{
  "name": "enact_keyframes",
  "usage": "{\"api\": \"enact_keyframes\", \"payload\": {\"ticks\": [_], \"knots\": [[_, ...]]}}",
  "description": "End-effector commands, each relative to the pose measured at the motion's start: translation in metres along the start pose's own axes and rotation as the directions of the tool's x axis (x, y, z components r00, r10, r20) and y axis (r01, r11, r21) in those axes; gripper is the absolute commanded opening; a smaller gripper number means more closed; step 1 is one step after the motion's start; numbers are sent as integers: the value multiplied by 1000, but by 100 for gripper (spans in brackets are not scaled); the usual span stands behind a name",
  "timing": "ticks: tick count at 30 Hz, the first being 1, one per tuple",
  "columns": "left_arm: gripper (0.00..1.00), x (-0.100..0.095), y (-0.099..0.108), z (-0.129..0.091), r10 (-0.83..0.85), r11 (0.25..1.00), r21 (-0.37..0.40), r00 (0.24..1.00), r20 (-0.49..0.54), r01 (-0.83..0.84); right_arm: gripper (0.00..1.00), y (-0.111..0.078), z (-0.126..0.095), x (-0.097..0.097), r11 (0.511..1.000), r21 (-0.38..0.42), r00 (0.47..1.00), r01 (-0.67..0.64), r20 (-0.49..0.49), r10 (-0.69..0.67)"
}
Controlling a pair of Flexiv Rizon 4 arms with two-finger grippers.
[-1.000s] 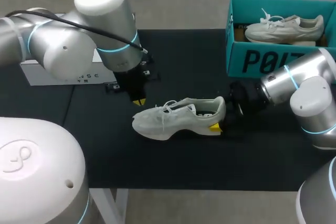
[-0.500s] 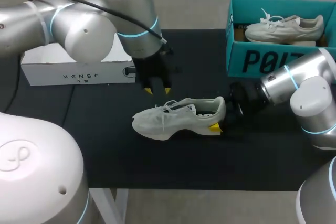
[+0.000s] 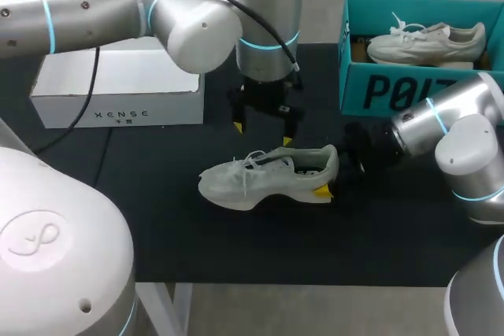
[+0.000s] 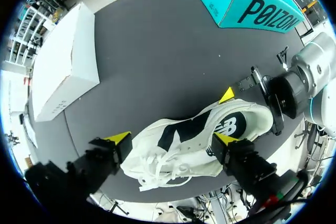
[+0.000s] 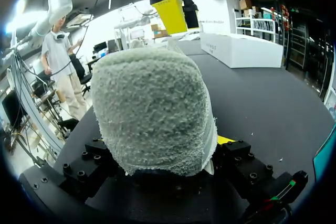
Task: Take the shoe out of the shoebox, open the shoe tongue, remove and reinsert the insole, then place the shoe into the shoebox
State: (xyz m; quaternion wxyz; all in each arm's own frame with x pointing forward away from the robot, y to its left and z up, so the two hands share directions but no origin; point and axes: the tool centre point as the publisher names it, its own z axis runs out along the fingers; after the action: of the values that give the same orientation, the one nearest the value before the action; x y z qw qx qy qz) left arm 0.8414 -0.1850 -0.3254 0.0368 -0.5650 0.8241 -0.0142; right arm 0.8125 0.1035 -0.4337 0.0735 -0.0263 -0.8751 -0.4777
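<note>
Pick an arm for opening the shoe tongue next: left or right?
Left. The left gripper hangs open right above the laces of the shoe, free to work. The right gripper is shut on the heel, steadying the shoe, so best leave it there.

my left gripper (image 3: 263, 133) swings over the table (image 3: 157, 218) from beside the toe of the shoe (image 3: 268, 176) to above its laces, and its fingers (image 3: 287, 140) spread wider apart.
</note>
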Motion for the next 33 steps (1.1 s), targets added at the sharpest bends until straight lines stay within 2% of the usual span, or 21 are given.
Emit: {"api": "enact_keyframes", "payload": {"ticks": [1, 8, 15, 19, 23, 27, 33], "knots": [[100, 14, -6, 6, 39, 999, -11, 998, 50, -39, 0, -5, 8, -1, 1000, 1, 1000, -1, 1, 1], [100, 25, -5, 14, 68, 998, -12, 996, 59, -68, 0, -5, 8, -1, 1000, 1, 1000, -1, 1, 1], [100, 48, -5, 28, 83, 997, -11, 996, 24, -82, 0, -5, 8, -1, 1000, 1, 1000, -1, 1, 1], [100, 56, -4, 39, 97, 995, -21, 994, 51, -96, 0, -5, 8, -1, 1000, 1, 1000, -1, 1, 1], [100, 55, -1, 49, 76, 997, -5, 995, 67, -76, 0, -5, 8, -1, 1000, 1, 1000, -1, 1, 1], [100, 51, 5, 57, 58, 998, -25, 995, 84, -56, 0, -5, 8, -1, 1000, 1, 1000, -1, 1, 1], [100, 34, 19, 57, -12, 999, -37, 994, 106, 16, 0, -5, 8, -1, 1000, 1, 1000, -1, 1, 1]]}}
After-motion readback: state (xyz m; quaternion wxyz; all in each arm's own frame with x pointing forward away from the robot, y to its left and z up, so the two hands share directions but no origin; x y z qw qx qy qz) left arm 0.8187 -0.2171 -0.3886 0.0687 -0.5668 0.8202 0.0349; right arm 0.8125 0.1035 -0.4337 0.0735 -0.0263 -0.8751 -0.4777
